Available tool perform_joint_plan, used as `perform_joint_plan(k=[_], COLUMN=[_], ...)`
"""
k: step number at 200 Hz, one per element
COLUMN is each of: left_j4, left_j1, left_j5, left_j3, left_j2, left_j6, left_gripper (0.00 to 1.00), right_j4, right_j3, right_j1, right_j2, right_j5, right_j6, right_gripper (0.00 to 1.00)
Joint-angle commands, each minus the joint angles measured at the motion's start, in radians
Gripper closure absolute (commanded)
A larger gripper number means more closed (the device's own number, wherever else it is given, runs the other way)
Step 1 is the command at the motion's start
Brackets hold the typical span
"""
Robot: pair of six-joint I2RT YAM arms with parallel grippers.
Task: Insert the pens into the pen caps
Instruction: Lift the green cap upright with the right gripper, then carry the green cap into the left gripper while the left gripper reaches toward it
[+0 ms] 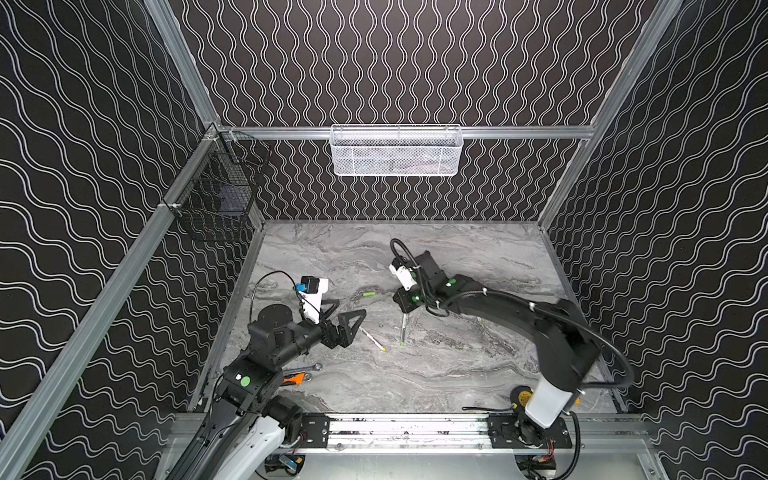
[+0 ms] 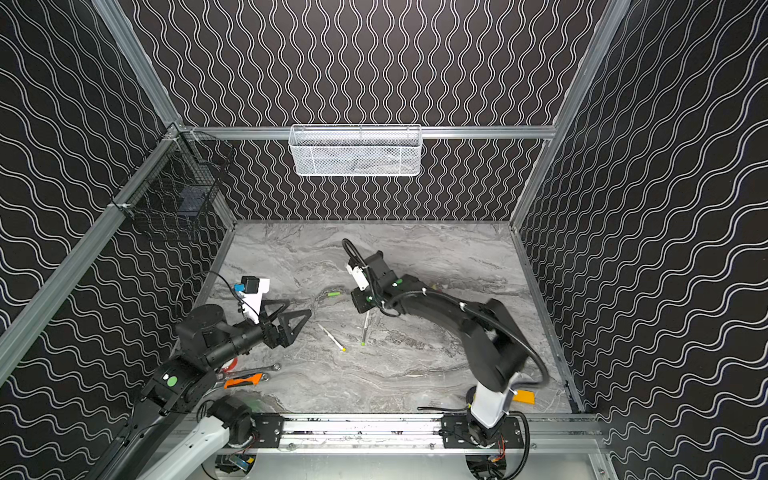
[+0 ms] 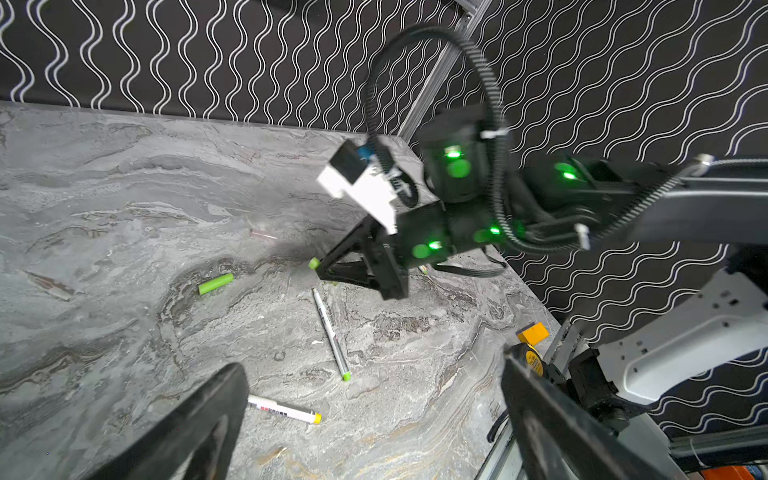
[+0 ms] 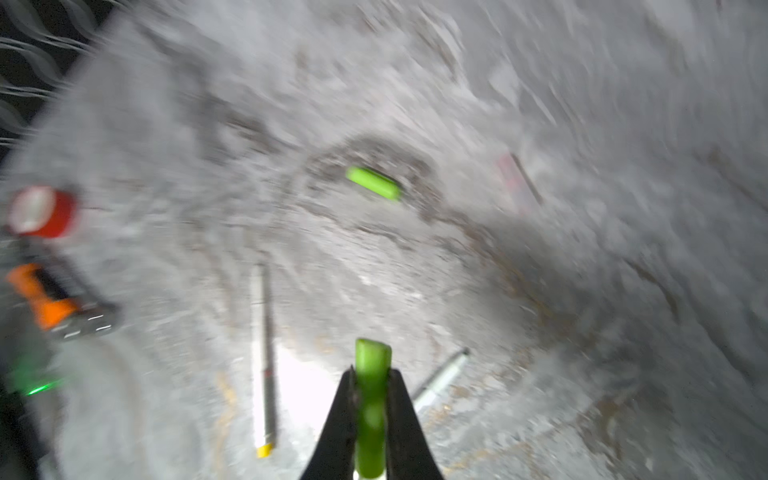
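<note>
pens (image 3: pixel 331 334) 2, on table (image 3: pixel 104 208) | green caps (image 3: pixel 215 284) 2 | right fingers (image 4: pixel 338 419) clamp one | left fingers (image 3: pixel 195 428) spread

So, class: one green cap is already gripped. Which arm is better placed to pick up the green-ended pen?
Probably left: the left gripper is open and empty, with the green-ended pen lying ahead; the right gripper is shut on the green cap.

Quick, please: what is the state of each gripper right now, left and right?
Left gripper: open, holding nothing.
Right gripper: shut on a green pen cap.
</note>
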Motion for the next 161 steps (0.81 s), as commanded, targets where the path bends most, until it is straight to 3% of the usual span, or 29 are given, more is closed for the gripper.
perform_joint_plan(k=[1, 47, 91, 121, 161], left_j4=[0.088, 0.162, 0.201, 0.214, 0.222], left_j1=[0.002, 0.002, 0.003, 0.003, 0.004], left_j5=[0.046, 0.159, 0.260, 0.320, 0.355], left_j3=[-0.007, -0.021, -0.032, -0.028, -0.025], left_j2=[0.023, 0.074, 0.095, 0.112, 0.130], left_j6=[-0.025, -0.046, -0.071, -0.083, -0.093], left_gripper=[0.01, 0.04, 0.08, 0.18, 0.41], right_j4=[0.241, 0.383, 0.468, 0.461, 0.436], right_j3=[-0.104, -0.225, -0.246, -0.232, -0.217], right_j1=[0.012, 0.073, 0.128, 0.157, 0.188], right_j2=[-0.099, -0.238, -0.310, -0.338, -0.352], right_j5=[-0.196, -0.314, -0.330, -0.315, -0.274], right_j6=[-0.059, -0.105, -0.124, -0.161, -0.194], right_gripper=[0.90, 0.90, 0.90, 0.90, 0.90])
